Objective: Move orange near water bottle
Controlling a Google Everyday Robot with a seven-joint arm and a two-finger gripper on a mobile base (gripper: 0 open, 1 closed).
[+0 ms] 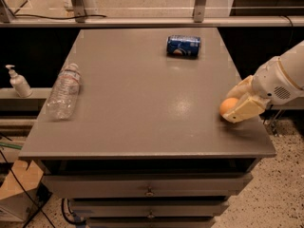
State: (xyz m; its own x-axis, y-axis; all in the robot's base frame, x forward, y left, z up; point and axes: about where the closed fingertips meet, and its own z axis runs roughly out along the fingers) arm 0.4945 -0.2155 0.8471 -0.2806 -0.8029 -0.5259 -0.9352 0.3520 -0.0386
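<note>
As viewed from the front edge, grey flat-topped table (142, 108): seen from above, with grey drawers (149, 186) fitted beneath.
small round matte-skinned orange (227, 105): set on the table near the right edge, toward the front corner.
cream two-finger gripper (233, 102): located at the orange, extended over the table's right edge on a white arm (280, 77).
claw state: fingers (244, 110) are placed one on each side of the orange and are still closing on it; the fruit is partly covered by the near finger.
clear crinkled plastic water bottle (64, 91): white cap, white-and-red label; laid on its side at the left edge, cap pointed to the rear.
orange-to-bottle gap: the two are well apart, on opposite sides of the table.
blue soda can (183, 45): laid on its side at the rear, right of centre.
small white pump dispenser bottle (19, 82): stood upright on a ledge left of the table, near the water bottle.
</note>
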